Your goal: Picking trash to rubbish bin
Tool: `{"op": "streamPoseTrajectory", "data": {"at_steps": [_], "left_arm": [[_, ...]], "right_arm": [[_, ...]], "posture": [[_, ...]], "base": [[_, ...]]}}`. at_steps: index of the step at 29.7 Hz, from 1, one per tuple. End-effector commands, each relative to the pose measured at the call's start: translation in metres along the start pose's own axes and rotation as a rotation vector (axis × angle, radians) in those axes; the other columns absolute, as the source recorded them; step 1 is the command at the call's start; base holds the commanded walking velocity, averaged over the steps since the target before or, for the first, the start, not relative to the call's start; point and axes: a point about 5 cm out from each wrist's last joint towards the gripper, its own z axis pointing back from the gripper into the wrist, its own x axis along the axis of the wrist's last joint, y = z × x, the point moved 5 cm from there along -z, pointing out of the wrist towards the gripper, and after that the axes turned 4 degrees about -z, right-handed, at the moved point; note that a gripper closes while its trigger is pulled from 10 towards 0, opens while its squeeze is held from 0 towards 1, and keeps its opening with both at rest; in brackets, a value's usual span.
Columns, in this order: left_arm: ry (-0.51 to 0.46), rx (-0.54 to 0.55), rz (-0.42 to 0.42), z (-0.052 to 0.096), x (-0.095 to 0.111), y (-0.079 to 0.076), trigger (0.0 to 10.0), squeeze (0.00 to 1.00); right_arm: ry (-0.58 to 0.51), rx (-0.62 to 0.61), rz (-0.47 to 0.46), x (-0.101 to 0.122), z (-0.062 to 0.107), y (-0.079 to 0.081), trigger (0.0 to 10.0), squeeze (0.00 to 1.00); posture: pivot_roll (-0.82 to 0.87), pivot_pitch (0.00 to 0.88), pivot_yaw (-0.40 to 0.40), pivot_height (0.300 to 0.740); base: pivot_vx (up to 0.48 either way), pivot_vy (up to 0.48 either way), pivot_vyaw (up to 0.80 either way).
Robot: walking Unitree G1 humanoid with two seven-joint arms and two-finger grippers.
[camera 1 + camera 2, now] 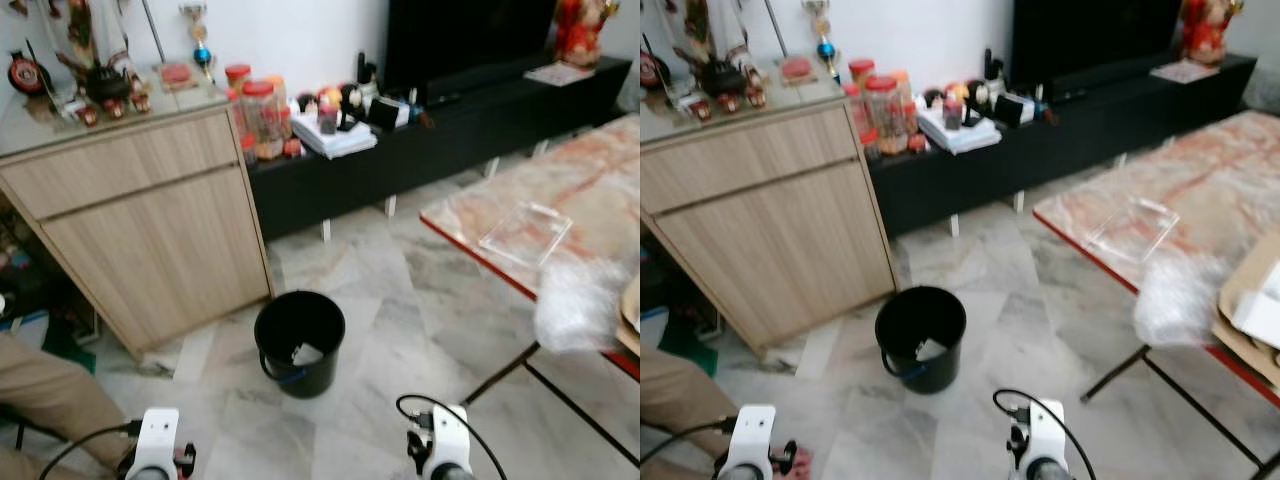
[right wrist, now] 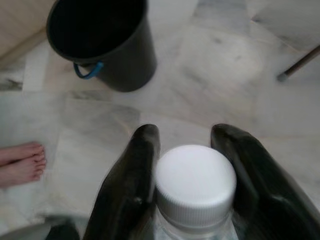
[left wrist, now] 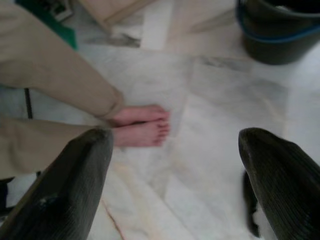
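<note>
A black bin (image 1: 300, 340) with a blue handle stands on the marble floor before me, with a white scrap (image 1: 307, 353) inside it. In the right wrist view my right gripper (image 2: 186, 145) is shut on a clear plastic bottle with a white cap (image 2: 195, 185), held high over the floor a short way from the bin (image 2: 100, 40). My left gripper (image 3: 172, 185) is open with nothing between its fingers. It hangs over the floor, with the bin (image 3: 280, 30) off to one side. Both wrists (image 1: 155, 445) (image 1: 440, 445) show at the bottom of the eye views.
A person in khaki trousers (image 1: 50, 400) stands at my left, bare feet (image 3: 142, 125) on the floor. A wooden cabinet (image 1: 150, 220) and black TV bench (image 1: 450, 130) line the wall. At right is a red-rimmed marble table (image 1: 580, 180) holding a plastic bag (image 1: 580, 300) and a cardboard box (image 1: 1255, 310).
</note>
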Motion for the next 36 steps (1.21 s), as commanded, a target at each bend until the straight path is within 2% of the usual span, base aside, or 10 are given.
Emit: {"op": "streamPoseTrajectory", "data": {"at_steps": [1, 19, 24, 36], "left_arm": [[0.005, 0.011, -0.011, 0.000, 0.000, 0.006, 10.0, 0.00], [0.006, 0.012, -0.019, 0.000, -0.002, 0.009, 10.0, 0.00], [0.005, 0.011, -0.018, 0.000, -0.002, 0.008, 10.0, 0.00], [0.004, 0.012, -0.015, 0.000, -0.001, 0.008, 10.0, 0.00]], "right_arm": [[-0.003, 0.021, 0.001, 0.002, -0.001, 0.008, 10.0, 0.00], [0.009, 0.068, 0.053, -0.001, -0.002, 0.020, 10.0, 0.00], [0.014, 0.068, 0.052, -0.002, -0.001, 0.019, 10.0, 0.00], [0.018, 0.067, 0.064, -0.003, -0.001, 0.018, 10.0, 0.00]], "posture": [[-0.01, 0.000, 0.068, 0.740], [0.00, 0.000, 0.070, 0.740], [0.00, 0.000, 0.068, 0.740], [0.00, 0.000, 0.066, 0.740]], "base": [[0.420, 0.000, 0.00], [0.419, 0.000, 0.03], [0.418, 0.000, 0.77], [0.418, 0.000, 0.00]]}}
